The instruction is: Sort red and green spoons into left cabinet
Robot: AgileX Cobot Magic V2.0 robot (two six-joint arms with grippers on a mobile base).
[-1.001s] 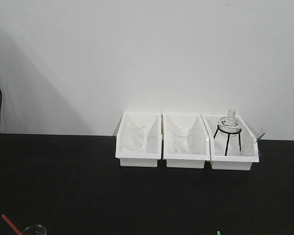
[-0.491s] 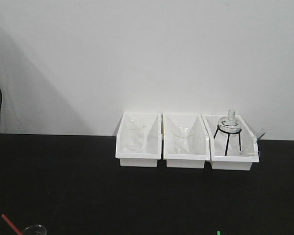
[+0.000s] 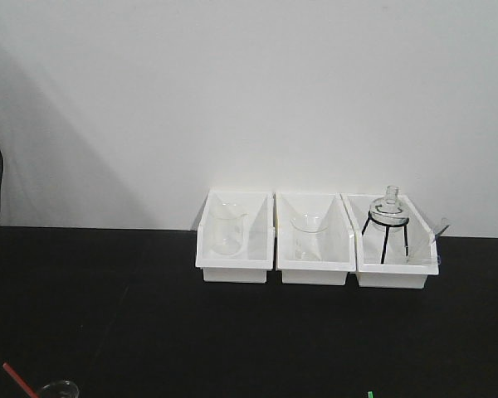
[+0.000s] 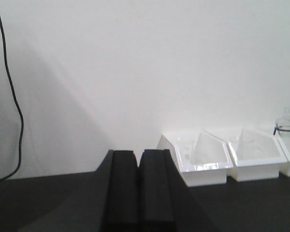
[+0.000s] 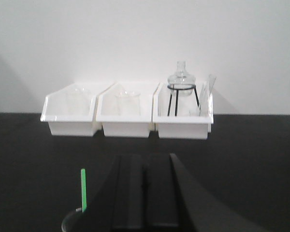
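The red spoon's handle (image 3: 15,377) pokes up at the bottom left of the front view, beside the rim of a glass beaker (image 3: 60,388). Only the tip of the green spoon (image 3: 370,393) shows at the bottom edge there. In the right wrist view the green spoon's handle (image 5: 83,189) stands upright in a glass beaker (image 5: 70,222), just left of my right gripper (image 5: 145,159), which is shut with nothing in it. My left gripper (image 4: 137,154) is also shut and holds nothing, with its pads pressed together above the black table. The left cabinet is out of view.
Three white bins (image 3: 235,267) stand side by side at the back of the black table (image 3: 133,315) against the white wall. Two hold glass beakers (image 3: 226,225). The right one holds a flask on a black tripod (image 3: 388,220). A black cable (image 4: 14,96) hangs at the far left.
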